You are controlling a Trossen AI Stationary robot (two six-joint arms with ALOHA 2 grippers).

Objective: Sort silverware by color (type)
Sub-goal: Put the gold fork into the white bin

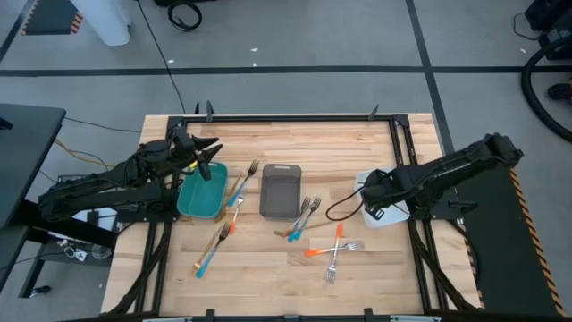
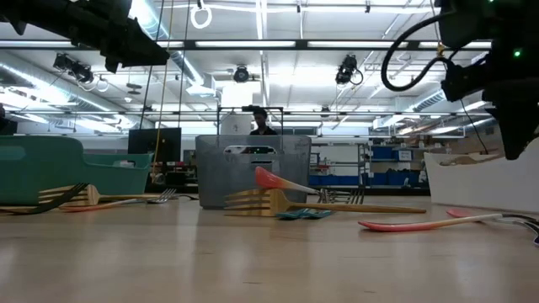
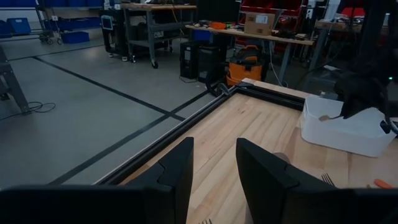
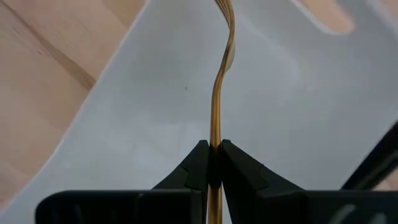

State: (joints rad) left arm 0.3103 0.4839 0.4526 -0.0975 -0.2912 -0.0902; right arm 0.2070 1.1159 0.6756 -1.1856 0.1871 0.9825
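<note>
Right gripper (image 4: 213, 163) over the white tray (image 4: 155, 106), fingers pinched on a thin gold utensil (image 4: 219, 87); its working end runs out of the wrist picture, so type unclear. From above, the gripper itself is easy to pick out against the white tray (image 1: 386, 215) at the table's right side.

Left gripper (image 3: 214, 168) hangs above the teal tray (image 1: 202, 192), fingers apart, nothing between them. The tray's inside is partly covered by the arm.

On the table (image 1: 268, 277): orange-handled forks (image 1: 332, 249) lie crossed near the front, right of centre. A blue-handled fork (image 1: 211, 250) sits front left, more (image 1: 239, 188) just beside the teal tray. A small pile (image 1: 302, 219) lies by the grey tray (image 1: 281, 190), its colours hard to separate.

In the low view, the silverware shows only as edge-on shapes. A person (image 2: 261, 120) stands far behind, mostly hidden by the grey tray.
</note>
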